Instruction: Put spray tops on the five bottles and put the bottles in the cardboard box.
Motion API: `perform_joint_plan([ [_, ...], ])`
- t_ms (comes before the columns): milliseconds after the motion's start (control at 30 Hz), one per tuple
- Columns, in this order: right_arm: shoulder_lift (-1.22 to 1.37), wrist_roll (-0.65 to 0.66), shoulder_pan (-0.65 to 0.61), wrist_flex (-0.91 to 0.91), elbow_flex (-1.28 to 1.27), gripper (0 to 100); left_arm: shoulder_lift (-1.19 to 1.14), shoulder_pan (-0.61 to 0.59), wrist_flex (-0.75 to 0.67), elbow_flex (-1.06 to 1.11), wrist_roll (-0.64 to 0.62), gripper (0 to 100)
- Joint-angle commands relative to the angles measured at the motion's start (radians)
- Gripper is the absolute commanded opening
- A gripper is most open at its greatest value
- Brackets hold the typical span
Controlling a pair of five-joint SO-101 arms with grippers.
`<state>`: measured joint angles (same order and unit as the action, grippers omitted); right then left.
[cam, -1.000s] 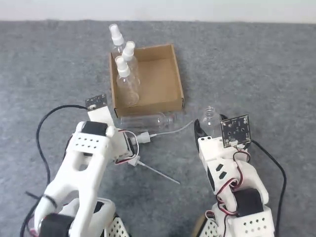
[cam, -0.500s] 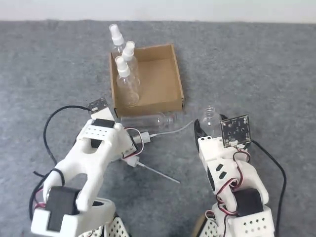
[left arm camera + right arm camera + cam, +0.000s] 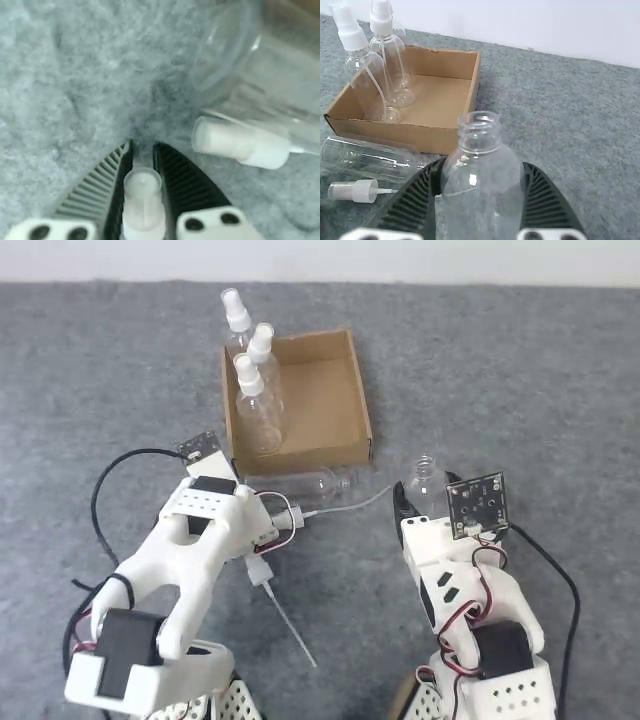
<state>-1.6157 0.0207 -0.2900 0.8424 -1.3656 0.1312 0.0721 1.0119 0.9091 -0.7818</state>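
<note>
Over the grey felt counter (image 3: 520, 370), the left end effector (image 3: 142, 150) is clamped on a spray top (image 3: 142, 186), its tube (image 3: 290, 630) slanting back toward the robot's side, while the uncapped bottle (image 3: 479, 135) stands upright to its right, gripped by the right end effector (image 3: 482, 170).

We see the lying bottle (image 3: 270, 65) blurred and cut off at the edge; the held spray top (image 3: 142, 197) and open bottle (image 3: 480, 175) lose their lower ends likewise.
</note>
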Motion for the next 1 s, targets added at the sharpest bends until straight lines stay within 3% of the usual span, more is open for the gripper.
perform_joint_plan([
  [0,-0.018,0.002,0.012,-0.016,0.014,8.0,-0.020,-0.003,-0.005,-0.042,-0.018,1],
  [233,-0.018,0.002,0.012,-0.016,0.014,8.0,-0.008,-0.003,0.049,-0.079,-0.017,1],
  [533,-0.018,0.002,0.010,-0.016,0.014,8.0,0.201,-0.021,0.133,-0.134,-0.011,1],
  [767,-0.018,0.002,0.010,-0.016,0.014,8.0,0.215,-0.149,0.130,-0.134,0.129,1],
  [967,-0.018,0.002,0.010,-0.016,0.014,8.0,0.130,-0.203,0.132,-0.131,0.150,13],
])
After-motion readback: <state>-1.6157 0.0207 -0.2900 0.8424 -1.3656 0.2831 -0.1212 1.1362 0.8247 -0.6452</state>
